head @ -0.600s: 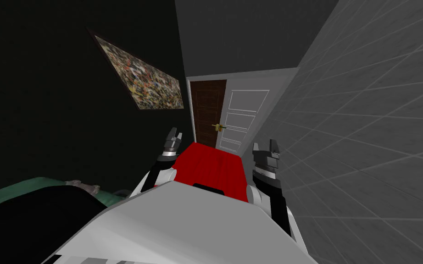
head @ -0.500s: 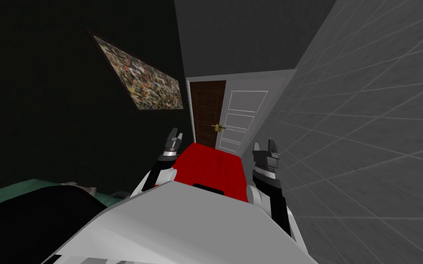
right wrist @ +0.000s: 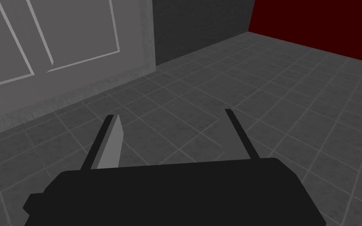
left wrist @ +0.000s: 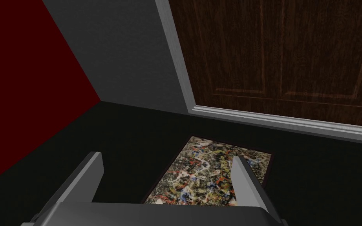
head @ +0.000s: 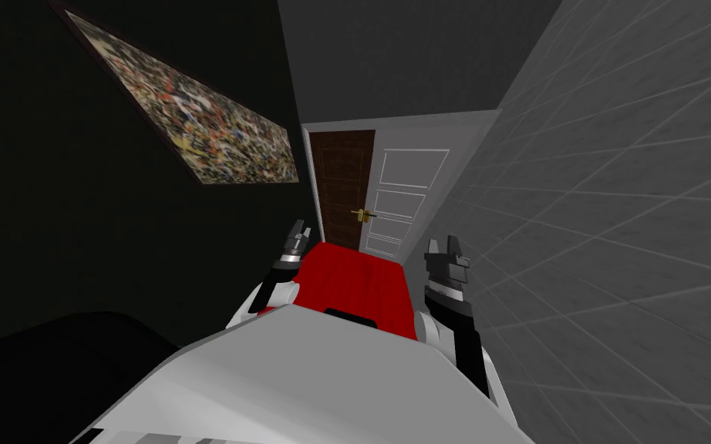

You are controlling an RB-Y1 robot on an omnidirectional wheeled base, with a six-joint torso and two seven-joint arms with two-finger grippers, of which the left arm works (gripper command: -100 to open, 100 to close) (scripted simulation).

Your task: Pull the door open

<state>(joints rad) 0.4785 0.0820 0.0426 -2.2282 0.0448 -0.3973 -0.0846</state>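
Two doors stand side by side at the far end of the passage: a dark brown door (head: 342, 181) in a pale frame (left wrist: 180, 70), and just to its right a white panelled door (head: 409, 189). The brass handle (head: 361, 216) sits at the seam between them, on the brown leaf's right edge as far as I can judge. It is too small to read surely, though it looks like a lever lying level.

Robot is well back from both doors, on the red floor (head: 362, 274). Painting (head: 192, 131) hangs on the dark wall to its left, and a tiled wall (head: 616, 231) runs along its right.

Left gripper (head: 298, 230): raised in front of the chest, blades spread, nothing between them. Its own camera looks along the blades at the brown door and frame.

Right gripper (head: 444, 243): raised likewise, blades spread and empty. It points toward the tiled wall and the white panelled door.

Key relation: the handle lies ahead of and between the two grippers, well apart from both, and closer to the left gripper's line than to the right's. I'd reckon the left arm is the better placed, but neither can reach yet. The base has to close in first. A level lever would want the blades turned to straddle it from above and below.
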